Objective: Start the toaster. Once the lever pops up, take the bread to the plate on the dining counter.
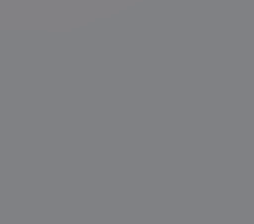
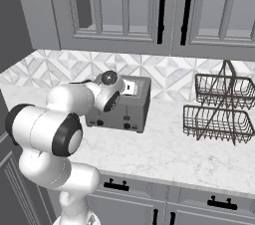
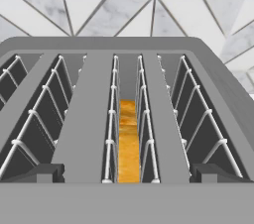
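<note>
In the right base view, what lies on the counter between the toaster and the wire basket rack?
Nothing: between the toaster and the wire basket rack, the right base view shows a bare stretch of marble counter.

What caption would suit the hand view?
Looking down into the grey toaster, a golden slice of bread sits in its middle slot.

The grey toaster (image 3: 99, 119) is seen from above, its slots lined with wire guides. The bread (image 3: 128, 143), golden-orange, sits low in the middle slot between two wire racks. Behind the toaster rises a white and grey triangle-patterned tile wall (image 3: 124, 0). Two dark fingers (image 3: 42, 172) show at the bottom, spread wide to either side of the middle slot.
</note>
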Robot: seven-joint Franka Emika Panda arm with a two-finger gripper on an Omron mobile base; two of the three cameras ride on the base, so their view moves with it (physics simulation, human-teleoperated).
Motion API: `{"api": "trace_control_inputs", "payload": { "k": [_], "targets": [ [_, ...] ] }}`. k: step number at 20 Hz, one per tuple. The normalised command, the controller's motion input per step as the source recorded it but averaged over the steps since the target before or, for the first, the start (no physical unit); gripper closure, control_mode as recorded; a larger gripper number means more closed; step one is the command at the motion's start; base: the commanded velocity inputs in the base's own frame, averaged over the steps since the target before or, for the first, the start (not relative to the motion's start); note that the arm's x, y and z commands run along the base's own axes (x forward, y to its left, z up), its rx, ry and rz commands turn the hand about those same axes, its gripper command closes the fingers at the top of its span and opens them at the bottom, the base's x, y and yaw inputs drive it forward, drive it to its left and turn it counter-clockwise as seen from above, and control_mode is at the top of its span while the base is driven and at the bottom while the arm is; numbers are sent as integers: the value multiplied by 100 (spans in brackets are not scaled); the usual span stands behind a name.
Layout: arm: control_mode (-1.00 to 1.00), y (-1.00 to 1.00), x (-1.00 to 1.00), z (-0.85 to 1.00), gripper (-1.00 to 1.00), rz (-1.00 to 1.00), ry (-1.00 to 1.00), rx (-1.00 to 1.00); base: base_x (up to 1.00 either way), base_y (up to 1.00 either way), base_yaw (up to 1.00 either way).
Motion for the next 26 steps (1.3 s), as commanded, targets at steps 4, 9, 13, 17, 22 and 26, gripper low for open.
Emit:
{"api": "trace_control_inputs", "payload": {
  "k": [4, 9, 13, 17, 22, 26],
  "targets": [
    [-100, 0, 0, 0, -100, 0, 0, 0, 0, 0, 0],
    [-100, 0, 0, 0, -100, 0, 0, 0, 0, 0, 0],
    [-100, 0, 0, 0, -100, 0, 0, 0, 0, 0, 0],
    [-100, 0, 0, 0, -100, 0, 0, 0, 0, 0, 0],
    [-100, 0, 0, 0, -100, 0, 0, 0, 0, 0, 0],
    [-100, 0, 0, 0, -100, 0, 0, 0, 0, 0, 0]
  ]
}}
